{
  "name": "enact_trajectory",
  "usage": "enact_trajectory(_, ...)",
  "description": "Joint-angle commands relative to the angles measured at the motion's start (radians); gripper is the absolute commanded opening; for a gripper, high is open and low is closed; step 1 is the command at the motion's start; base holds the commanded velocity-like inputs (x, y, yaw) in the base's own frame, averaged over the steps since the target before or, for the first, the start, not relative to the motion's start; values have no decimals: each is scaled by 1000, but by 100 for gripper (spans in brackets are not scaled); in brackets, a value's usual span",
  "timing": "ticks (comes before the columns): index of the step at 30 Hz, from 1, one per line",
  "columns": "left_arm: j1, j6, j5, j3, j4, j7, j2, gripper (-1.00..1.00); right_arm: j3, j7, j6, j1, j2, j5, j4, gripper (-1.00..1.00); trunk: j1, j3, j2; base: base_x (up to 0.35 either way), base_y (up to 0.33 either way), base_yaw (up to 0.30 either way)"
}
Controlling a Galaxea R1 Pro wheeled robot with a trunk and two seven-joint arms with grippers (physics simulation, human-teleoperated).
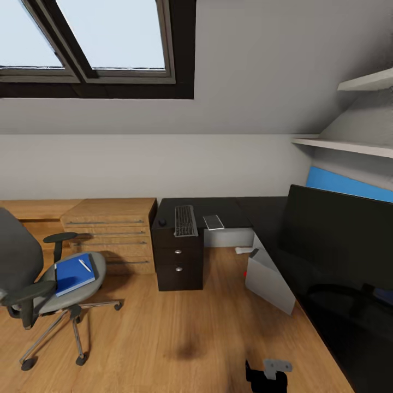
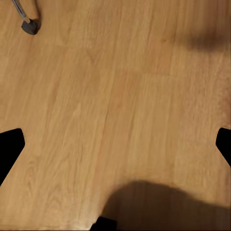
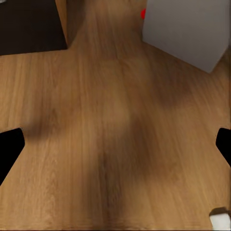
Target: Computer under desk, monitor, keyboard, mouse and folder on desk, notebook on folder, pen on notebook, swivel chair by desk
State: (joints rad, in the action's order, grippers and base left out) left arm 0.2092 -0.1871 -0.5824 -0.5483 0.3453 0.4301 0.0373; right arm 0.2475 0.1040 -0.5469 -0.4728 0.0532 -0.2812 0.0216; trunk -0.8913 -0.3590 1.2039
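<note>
We are standing in the bedroom on the wooden floor (image 1: 180,333), facing the L-shaped table (image 1: 224,210) under the skylight (image 1: 98,38). The monitor (image 1: 338,240) fills the table's near right wing, and the grey computer (image 1: 268,281) sits on the floor beneath that wing. The swivel chair (image 1: 41,273) stands well to our left, apart from the table, its seat carrying the blue folder (image 1: 73,274). A dark notebook edge shows just beside the folder, and the pen (image 1: 84,265) lies on the blue cover. On the far wing, the keyboard (image 1: 185,220) runs lengthwise away from us.

We judge the folder stack to be the next target: it lies forward and left of both arms, so the left arm is nearer, and the folder's long side runs roughly toward the table. Open floor between chair and drawer unit (image 1: 178,262) leaves room to roll in.

Both wrist views look down at bare boards, with dark finger tips at each picture's side edges, spread wide and empty.
</note>
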Motion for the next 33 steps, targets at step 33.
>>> enact_trajectory(33,1,-1,-16,-8,-2,7,-1,100,7,3,-4,-1,-1,-6,3,100,127,102,-230,-328,-70,-59)
